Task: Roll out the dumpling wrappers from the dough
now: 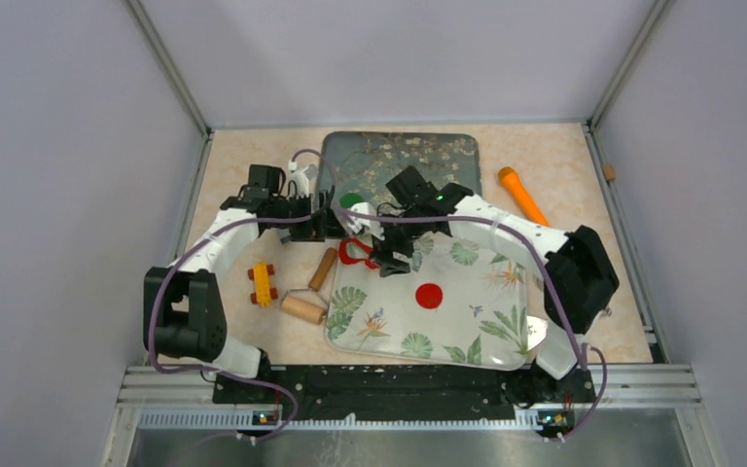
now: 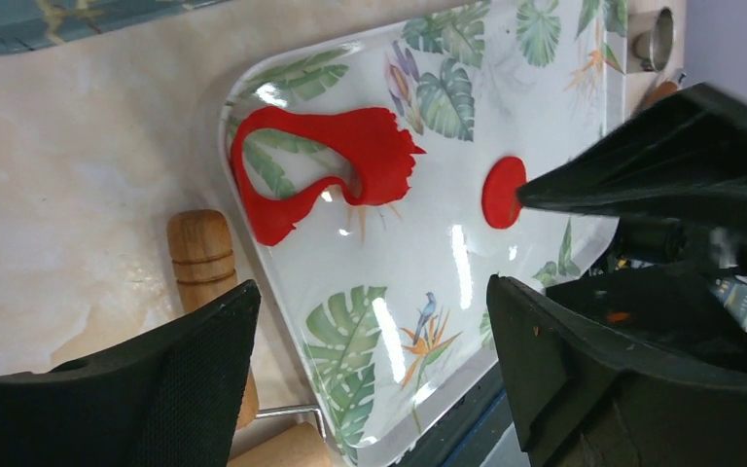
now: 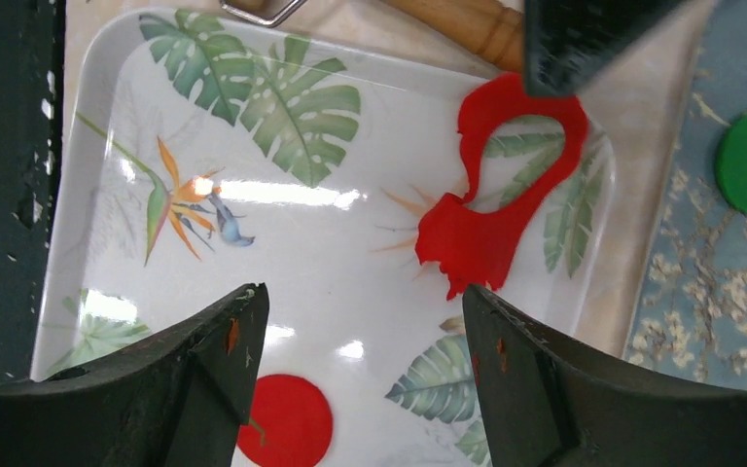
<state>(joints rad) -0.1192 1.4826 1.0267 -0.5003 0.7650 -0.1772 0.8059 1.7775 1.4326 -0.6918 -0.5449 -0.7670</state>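
Jaws of left gripper and right gripper stand apart and empty, red wrapper flat on leafy tray

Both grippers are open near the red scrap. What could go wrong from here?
The left gripper and right gripper hang close together over the scrap at the tray's corner; the arms could collide there. The red disc lies loose near the right gripper; a low sweep might dent or drag it.
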